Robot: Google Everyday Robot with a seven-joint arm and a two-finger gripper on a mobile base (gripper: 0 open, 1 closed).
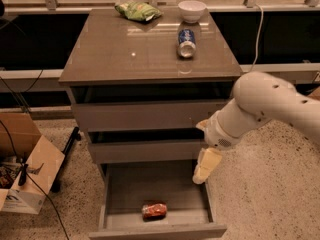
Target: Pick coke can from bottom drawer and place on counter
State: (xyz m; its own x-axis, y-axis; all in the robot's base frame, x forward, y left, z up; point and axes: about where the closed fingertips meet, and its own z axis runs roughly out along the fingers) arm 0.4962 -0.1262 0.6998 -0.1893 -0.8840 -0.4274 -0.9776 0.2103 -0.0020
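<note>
The coke can (pixel 154 210), small and red, lies on its side near the front of the open bottom drawer (pixel 150 189). The counter (pixel 125 54) is the glossy grey-brown top of the cabinet. My gripper (pixel 204 167) hangs from the white arm over the drawer's right side. It points down and is above and to the right of the can, apart from it.
On the counter are a blue-and-white soda can (pixel 186 42) lying on its side, a white bowl (pixel 192 10) and a green chip bag (pixel 137 10). The two upper drawers are slightly open. A cardboard box (pixel 27 171) and cables sit on the floor at left.
</note>
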